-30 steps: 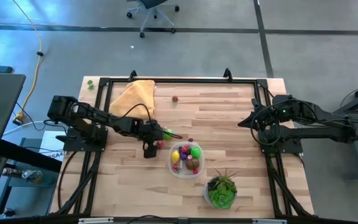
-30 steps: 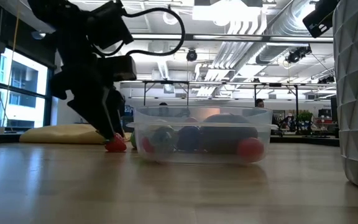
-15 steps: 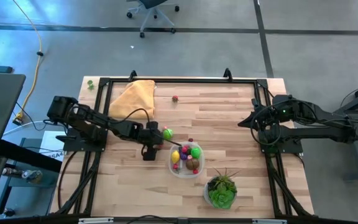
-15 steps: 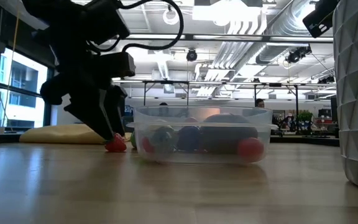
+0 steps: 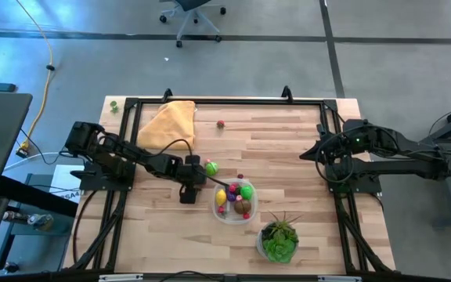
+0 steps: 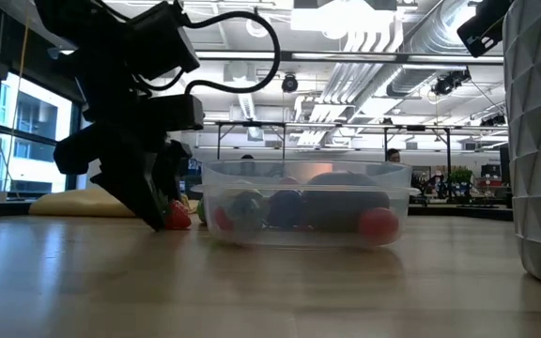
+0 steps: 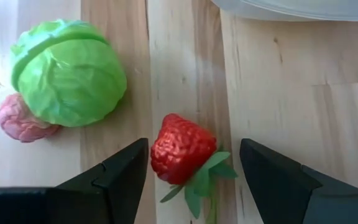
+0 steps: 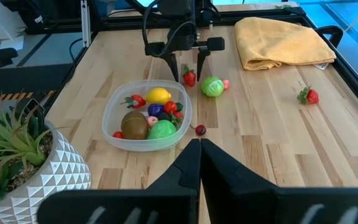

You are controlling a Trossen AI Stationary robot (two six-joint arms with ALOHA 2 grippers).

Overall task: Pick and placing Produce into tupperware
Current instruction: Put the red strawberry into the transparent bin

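My left jaws [image 7: 191, 171] standing wide, gripping nothing, bumpy red strawberry [image 7: 182, 150] lying on the wooden bench between them, clear round tupperware [image 5: 234, 201] sitting at four o'clock.

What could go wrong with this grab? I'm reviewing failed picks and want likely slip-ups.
The left gripper is open around the strawberry, which sits nearer one finger, so closing may nudge or roll it away. The green cabbage and the tupperware rim lie close by; a finger could bump either. The right gripper waits shut.
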